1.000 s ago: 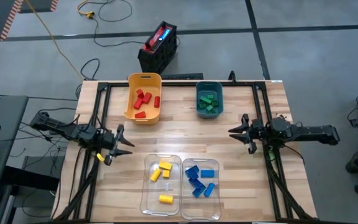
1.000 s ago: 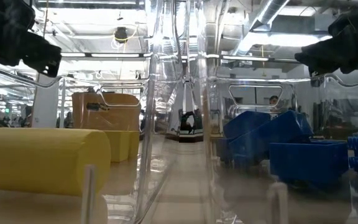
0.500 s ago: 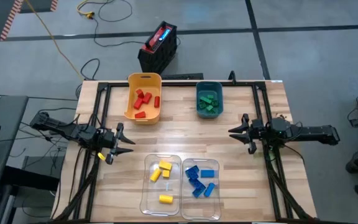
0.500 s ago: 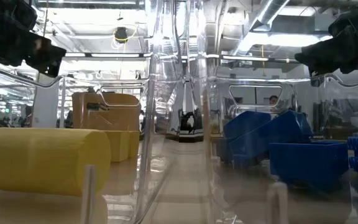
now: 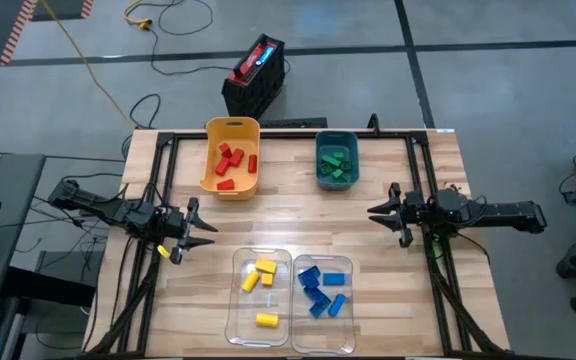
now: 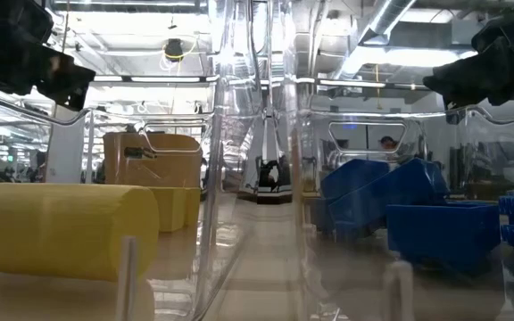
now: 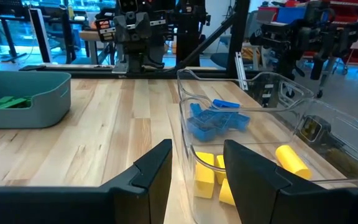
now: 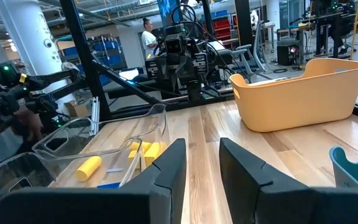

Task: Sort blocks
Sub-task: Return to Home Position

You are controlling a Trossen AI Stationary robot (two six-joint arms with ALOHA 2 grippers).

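Observation:
The blocks lie sorted in bins: red blocks (image 5: 231, 163) in the yellow bin (image 5: 211, 133), green blocks (image 5: 335, 165) in the teal bin (image 5: 352, 144), yellow blocks (image 5: 260, 275) in the left clear bin (image 5: 238, 322), blue blocks (image 5: 319, 287) in the right clear bin (image 5: 348, 340). My left gripper (image 5: 206, 232) hovers open at the table's left side, left of the clear bins. My right gripper (image 5: 376, 213) hovers open at the right side. In the left wrist view the left gripper (image 7: 196, 163) points at the yellow blocks (image 7: 211, 176) and blue blocks (image 7: 216, 119).
A black frame (image 5: 163, 150) runs along the table's edges. A black and red case (image 5: 255, 73) sits on the floor beyond the far edge. Bare wood (image 5: 288, 210) lies between the four bins. A person (image 8: 148, 37) stands in the room beyond the table.

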